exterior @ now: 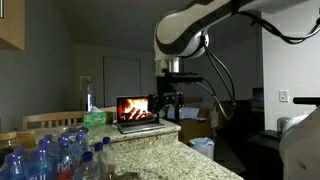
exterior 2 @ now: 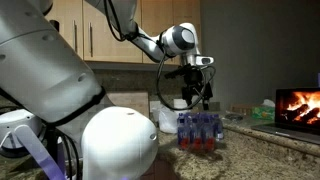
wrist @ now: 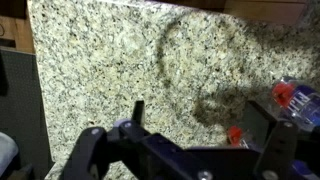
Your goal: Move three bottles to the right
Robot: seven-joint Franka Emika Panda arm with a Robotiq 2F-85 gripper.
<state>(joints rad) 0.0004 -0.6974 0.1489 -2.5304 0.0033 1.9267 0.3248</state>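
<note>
A cluster of several small clear bluish bottles with red-and-blue label bands stands on the granite counter, seen in both exterior views. My gripper hangs in the air above the counter, just beside the cluster, and touches none of them. In the wrist view the gripper is open and empty, with bare granite between its fingers. One bottle lies at the right edge there. A red part of another bottle shows by the right finger.
An open laptop showing a fire picture stands on the counter beyond the bottles. A green box sits next to it. The robot's white base fills the foreground. The counter's edge runs down the left.
</note>
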